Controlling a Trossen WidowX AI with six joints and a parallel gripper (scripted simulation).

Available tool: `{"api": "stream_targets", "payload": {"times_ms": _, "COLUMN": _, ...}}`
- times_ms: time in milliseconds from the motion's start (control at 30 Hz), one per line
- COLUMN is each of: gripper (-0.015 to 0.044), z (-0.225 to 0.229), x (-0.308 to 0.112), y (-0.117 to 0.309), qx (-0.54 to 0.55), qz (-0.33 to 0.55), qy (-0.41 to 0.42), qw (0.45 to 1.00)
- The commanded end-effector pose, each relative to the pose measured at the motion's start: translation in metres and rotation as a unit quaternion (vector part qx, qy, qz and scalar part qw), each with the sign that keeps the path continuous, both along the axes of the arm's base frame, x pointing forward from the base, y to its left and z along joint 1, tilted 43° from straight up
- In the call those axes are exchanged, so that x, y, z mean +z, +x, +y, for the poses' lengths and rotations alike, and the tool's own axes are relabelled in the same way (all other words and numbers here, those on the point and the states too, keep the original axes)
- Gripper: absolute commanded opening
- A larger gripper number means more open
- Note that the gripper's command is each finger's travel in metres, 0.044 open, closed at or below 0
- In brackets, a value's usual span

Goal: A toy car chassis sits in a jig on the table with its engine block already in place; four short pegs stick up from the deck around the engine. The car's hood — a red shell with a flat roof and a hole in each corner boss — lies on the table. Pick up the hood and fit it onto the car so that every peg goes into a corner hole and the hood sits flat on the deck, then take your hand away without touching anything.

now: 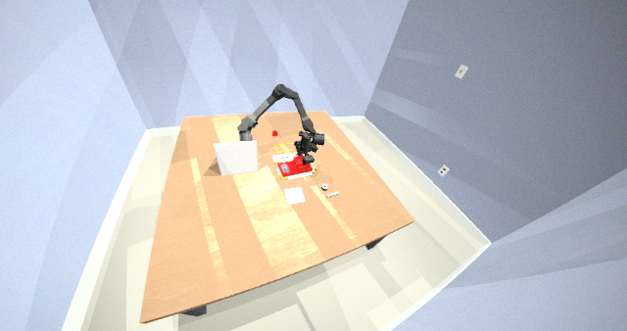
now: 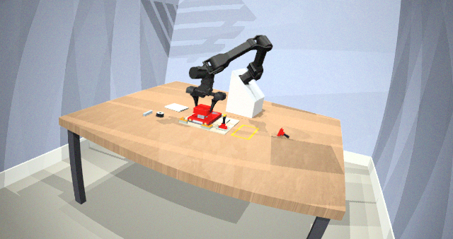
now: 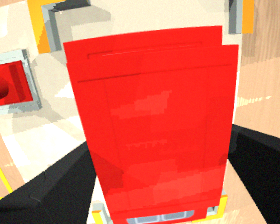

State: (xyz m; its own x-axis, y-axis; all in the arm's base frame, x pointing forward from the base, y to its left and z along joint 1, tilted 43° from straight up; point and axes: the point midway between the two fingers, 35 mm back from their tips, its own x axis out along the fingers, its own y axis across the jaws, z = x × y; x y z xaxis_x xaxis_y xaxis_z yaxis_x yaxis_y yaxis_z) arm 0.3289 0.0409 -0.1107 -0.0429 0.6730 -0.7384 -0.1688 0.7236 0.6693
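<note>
The hood (image 1: pixel 301 162) (image 2: pixel 202 109) (image 3: pixel 156 115), a red shell with a flat roof, is level between my fingers. My gripper (image 2: pixel 204 108) (image 3: pixel 158 137) is shut on its two sides. The hood is over the engine area of the red chassis (image 1: pixel 289 169) (image 2: pixel 214 117) (image 3: pixel 141 42), low over the deck. Part of the grey engine block (image 2: pixel 202 117) shows beneath it in the exterior view. The chassis sits in the pale jig (image 2: pixel 231 122) with orange corner brackets. The hood hides the pegs and corner holes, so I cannot tell whether they line up or whether the hood touches the deck.
A red base with an upright black stick (image 2: pixel 224 123) (image 3: pixel 16 85) stands beside the chassis. A yellow outline (image 2: pixel 241 137) and a red piece with a black end (image 2: pixel 281 132) lie farther off. A white tile (image 2: pixel 176 107), black wheel (image 2: pixel 160 114), grey bar (image 2: pixel 147 113) and white box (image 2: pixel 244 99) are around.
</note>
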Motion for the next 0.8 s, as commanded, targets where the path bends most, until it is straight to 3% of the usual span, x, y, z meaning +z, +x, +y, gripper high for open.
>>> {"api": "stream_targets", "payload": {"times_ms": 0, "gripper": 0.0, "z": 0.0006, "x": -0.0002, "y": 0.0, "qx": -0.002, "qz": 0.001, "qy": 0.001, "qw": 1.0}}
{"api": "stream_targets", "payload": {"times_ms": 767, "gripper": 0.0, "z": 0.0046, "x": -0.0054, "y": -0.0011, "qx": -0.002, "qz": 0.001, "qy": 0.001, "qw": 1.0}}
